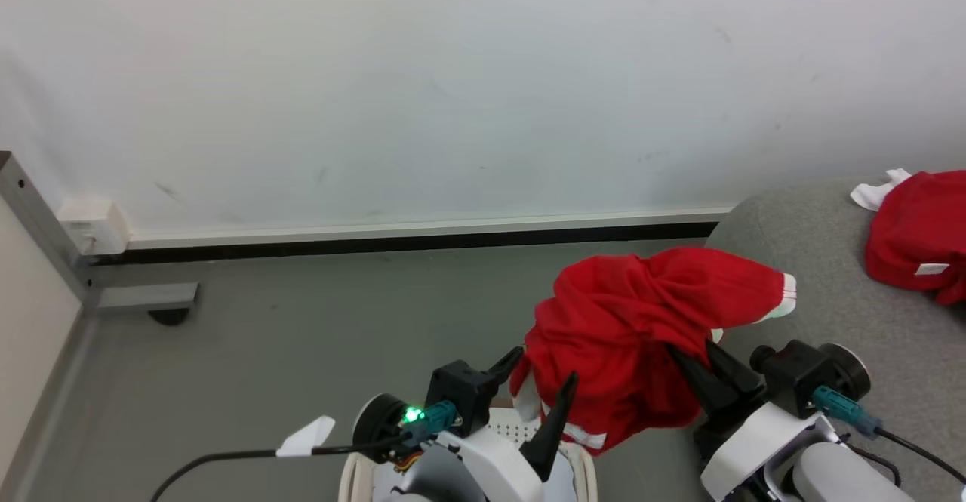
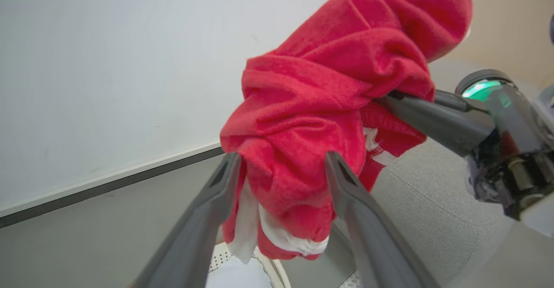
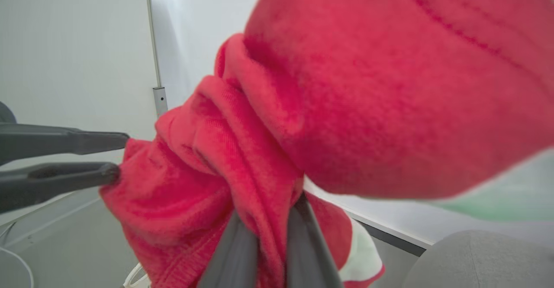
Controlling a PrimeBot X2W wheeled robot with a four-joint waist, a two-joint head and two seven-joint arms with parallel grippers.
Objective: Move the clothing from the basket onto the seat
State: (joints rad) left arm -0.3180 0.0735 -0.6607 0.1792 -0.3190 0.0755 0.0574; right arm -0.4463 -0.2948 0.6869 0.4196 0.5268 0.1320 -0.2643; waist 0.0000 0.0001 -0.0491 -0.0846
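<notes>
Right gripper [image 1: 690,357], fingers closed, pinches a bunched bright red fabric garment [image 1: 641,313] over the cream plastic basket [image 1: 587,475]; left gripper [image 1: 543,366], fingers spread wide, straddles its lower folds.

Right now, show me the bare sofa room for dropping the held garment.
Bare grey sofa runs between its rounded front edge and the lying red garment at right. Crowded: that right edge, and over the basket around the held garment.

Basket [image 1: 586,463] left, sofa [image 1: 815,291] right.
Garment [image 1: 641,321] hangs above basket, beside sofa arm; another garment [image 1: 917,234] lies on sofa.
</notes>
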